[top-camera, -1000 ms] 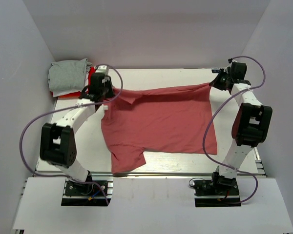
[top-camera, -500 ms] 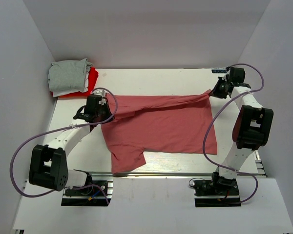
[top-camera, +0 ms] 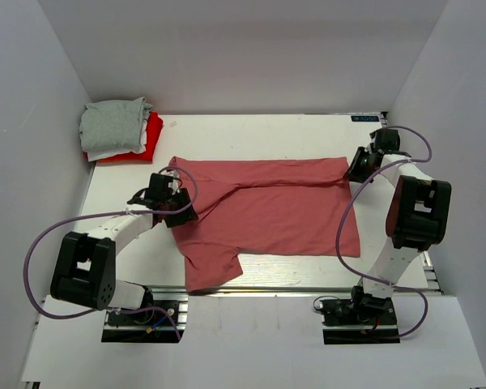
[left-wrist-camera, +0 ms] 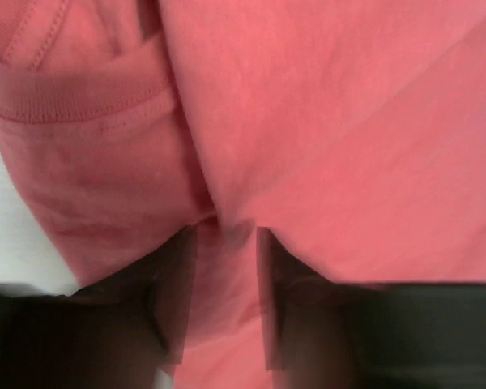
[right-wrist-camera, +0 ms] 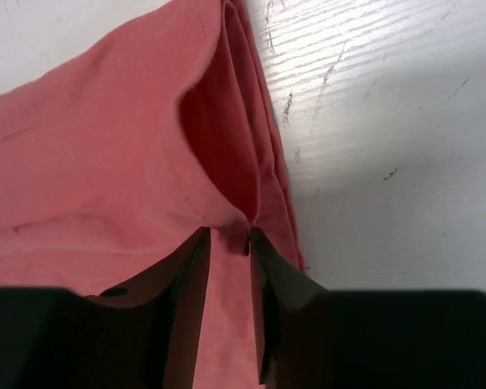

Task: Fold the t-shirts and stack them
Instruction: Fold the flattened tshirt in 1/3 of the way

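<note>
The salmon-pink t-shirt (top-camera: 267, 207) lies on the white table, its far edge folded forward over the rest, one sleeve hanging toward the front edge. My left gripper (top-camera: 176, 209) sits low on the shirt's left side. In the left wrist view its jaws (left-wrist-camera: 225, 235) stand apart with pink cloth lying loose between them. My right gripper (top-camera: 358, 168) rests at the shirt's far right corner; in the right wrist view the gripper (right-wrist-camera: 231, 237) is slightly open, the folded edge of the t-shirt (right-wrist-camera: 105, 162) running between the fingers. Folded grey (top-camera: 112, 123), red (top-camera: 152, 134) and white (top-camera: 105, 152) t-shirts are stacked far left.
Grey walls enclose the table (top-camera: 251, 134) on the left, back and right. A metal rail (top-camera: 292, 288) runs along the near edge by the arm bases. Bare tabletop (right-wrist-camera: 389, 121) shows to the right of the shirt's corner.
Both arms carried the shirt's far edge down and forward, laying it flat on the table. Both grippers went from shut on the cloth to parted.
</note>
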Action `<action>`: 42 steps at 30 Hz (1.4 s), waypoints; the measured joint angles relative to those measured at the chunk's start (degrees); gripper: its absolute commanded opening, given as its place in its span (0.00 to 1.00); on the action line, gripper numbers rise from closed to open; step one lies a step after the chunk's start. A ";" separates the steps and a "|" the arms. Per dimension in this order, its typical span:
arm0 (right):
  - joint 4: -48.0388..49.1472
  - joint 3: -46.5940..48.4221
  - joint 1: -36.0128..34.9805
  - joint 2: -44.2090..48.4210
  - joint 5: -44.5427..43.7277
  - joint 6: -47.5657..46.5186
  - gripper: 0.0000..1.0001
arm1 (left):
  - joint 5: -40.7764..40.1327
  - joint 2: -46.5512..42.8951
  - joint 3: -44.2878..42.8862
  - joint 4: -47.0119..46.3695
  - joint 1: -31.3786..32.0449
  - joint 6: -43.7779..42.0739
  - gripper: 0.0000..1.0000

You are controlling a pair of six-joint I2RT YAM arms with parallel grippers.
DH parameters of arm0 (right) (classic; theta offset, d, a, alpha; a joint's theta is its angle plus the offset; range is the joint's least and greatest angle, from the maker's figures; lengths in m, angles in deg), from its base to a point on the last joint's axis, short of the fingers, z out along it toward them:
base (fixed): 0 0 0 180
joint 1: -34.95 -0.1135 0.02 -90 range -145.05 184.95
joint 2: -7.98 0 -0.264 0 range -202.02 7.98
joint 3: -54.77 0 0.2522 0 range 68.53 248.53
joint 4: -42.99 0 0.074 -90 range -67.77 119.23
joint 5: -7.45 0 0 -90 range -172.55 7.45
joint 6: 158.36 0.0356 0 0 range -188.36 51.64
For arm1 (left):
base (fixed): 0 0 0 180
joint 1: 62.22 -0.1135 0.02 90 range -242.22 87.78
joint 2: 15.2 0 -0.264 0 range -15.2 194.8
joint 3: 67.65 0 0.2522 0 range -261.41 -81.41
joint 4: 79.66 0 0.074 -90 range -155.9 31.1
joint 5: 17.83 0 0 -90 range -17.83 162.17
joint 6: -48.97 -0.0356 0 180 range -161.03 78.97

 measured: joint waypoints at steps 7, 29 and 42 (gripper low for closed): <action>-0.63 0.02 0.26 1.46 -1.79 -0.22 0.90 | -1.16 0.13 -6.23 10.45 0.00 -1.62 1.00; 4.48 6.19 -3.45 -8.46 14.14 3.34 0.90 | 0.63 32.68 -35.08 1.36 -1.88 -4.48 1.00; 4.50 13.81 -2.97 -15.76 13.73 7.10 0.90 | 6.82 44.94 -49.24 -2.80 -5.03 -4.31 1.00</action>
